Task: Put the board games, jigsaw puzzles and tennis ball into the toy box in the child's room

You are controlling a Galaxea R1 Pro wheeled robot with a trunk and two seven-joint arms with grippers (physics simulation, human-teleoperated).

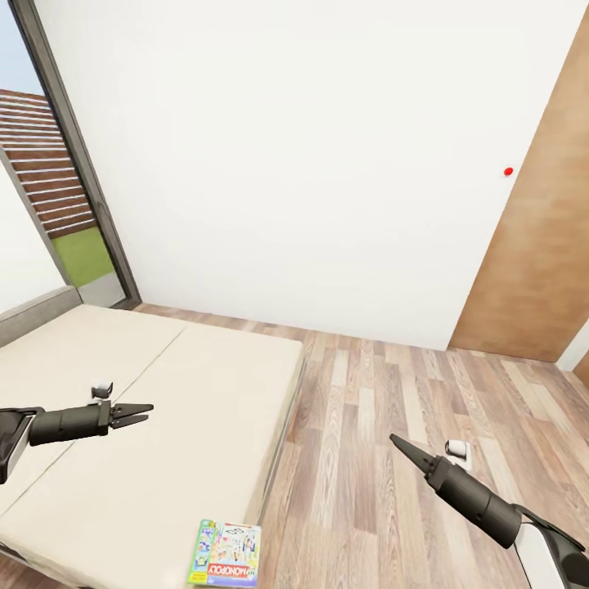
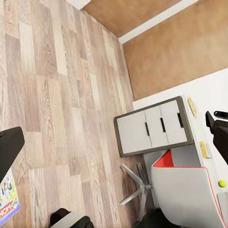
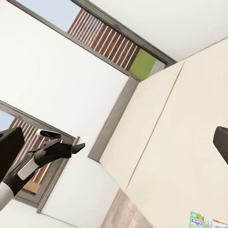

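Observation:
A Monopoly board game (image 1: pixel 225 555) lies flat on the cream bed (image 1: pixel 147 393), near its front corner. A corner of this game (image 2: pixel 6 197) shows in the left wrist view, and its top edge (image 3: pixel 205 222) in the right wrist view. My left gripper (image 1: pixel 141 414) hovers over the bed, up and left of the game, open and holding nothing. Over the wooden floor to the right of the bed, my right gripper (image 1: pixel 398 443) is open and empty too. A small yellow-green tennis ball (image 2: pixel 222 183) rests on the white table (image 2: pixel 209 102).
A grey drawer unit (image 2: pixel 154 126) stands under the table, with a red-and-white chair (image 2: pixel 183 190) beside it. A white wall (image 1: pixel 311 164) is ahead, a brown wooden panel (image 1: pixel 540 245) at the right and a window (image 1: pixel 49 188) at the left. Wooden floor (image 1: pixel 393 409) stretches right of the bed.

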